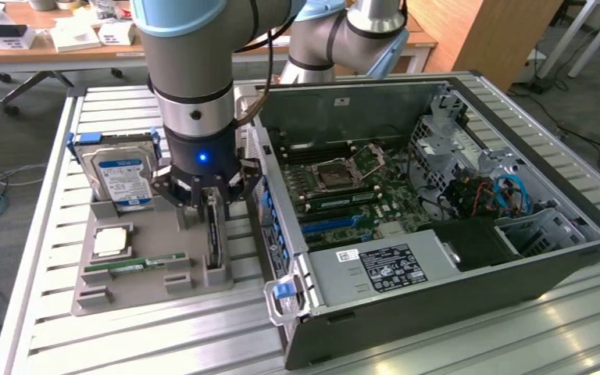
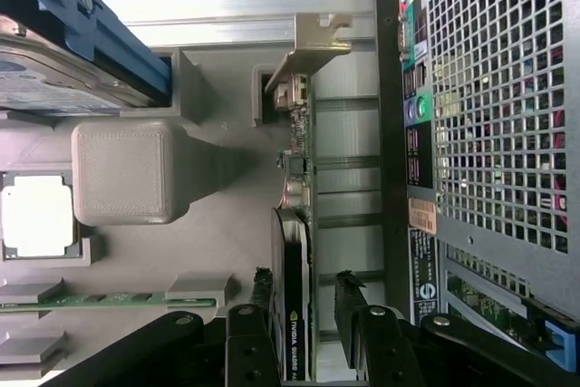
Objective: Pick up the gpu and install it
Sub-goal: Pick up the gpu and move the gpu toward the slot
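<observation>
arm point(image 1: 191, 70) upright over the grey tray point(image 1: 123, 293), end effector point(image 1: 210, 205) pointing down, fingers point(image 2: 349, 292) spread astride the edge-on gpu point(image 1: 215, 242)

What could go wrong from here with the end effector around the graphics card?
1. The open end effector straddles the thin black graphics card standing on edge in the grey holder tray; a skewed closing could tilt or jam it in its slot.
2. The black metal computer case stands close beside; the end effector may clip it.

Arm point(image 1: 191, 62) reaching straight down, wrist point(image 1: 201, 152) vertical, claw point(image 1: 212, 205) pointing downward, its 2 fingers point(image 2: 349, 295) spread apart
</observation>
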Available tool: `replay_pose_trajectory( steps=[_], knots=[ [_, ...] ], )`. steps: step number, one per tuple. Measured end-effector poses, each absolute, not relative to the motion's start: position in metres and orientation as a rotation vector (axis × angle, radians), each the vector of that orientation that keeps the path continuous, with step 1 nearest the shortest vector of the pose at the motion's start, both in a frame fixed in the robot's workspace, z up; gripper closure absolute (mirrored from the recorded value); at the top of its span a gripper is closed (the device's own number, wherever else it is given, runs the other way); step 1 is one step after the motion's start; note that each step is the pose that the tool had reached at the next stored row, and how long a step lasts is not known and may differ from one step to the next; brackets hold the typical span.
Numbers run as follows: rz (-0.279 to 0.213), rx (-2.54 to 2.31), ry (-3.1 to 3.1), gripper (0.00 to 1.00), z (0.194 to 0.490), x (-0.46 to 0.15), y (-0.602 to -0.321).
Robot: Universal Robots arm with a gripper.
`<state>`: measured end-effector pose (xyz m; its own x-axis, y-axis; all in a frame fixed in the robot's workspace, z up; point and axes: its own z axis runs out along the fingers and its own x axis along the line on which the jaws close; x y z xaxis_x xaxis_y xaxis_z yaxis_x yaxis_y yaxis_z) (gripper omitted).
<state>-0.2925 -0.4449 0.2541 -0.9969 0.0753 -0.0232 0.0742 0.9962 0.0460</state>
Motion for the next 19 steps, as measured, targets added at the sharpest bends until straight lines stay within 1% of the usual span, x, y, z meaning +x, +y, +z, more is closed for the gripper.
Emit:
replay_pose_trajectory(
  steps=[11,19],
  knots=[
    [0.070,0.116,3.114,0.59,0.2511,-0.2937,-0.4449],
    [0.070,0.117,3.114,0.59,0.2438,-0.2938,-0.4449]
  ],
)
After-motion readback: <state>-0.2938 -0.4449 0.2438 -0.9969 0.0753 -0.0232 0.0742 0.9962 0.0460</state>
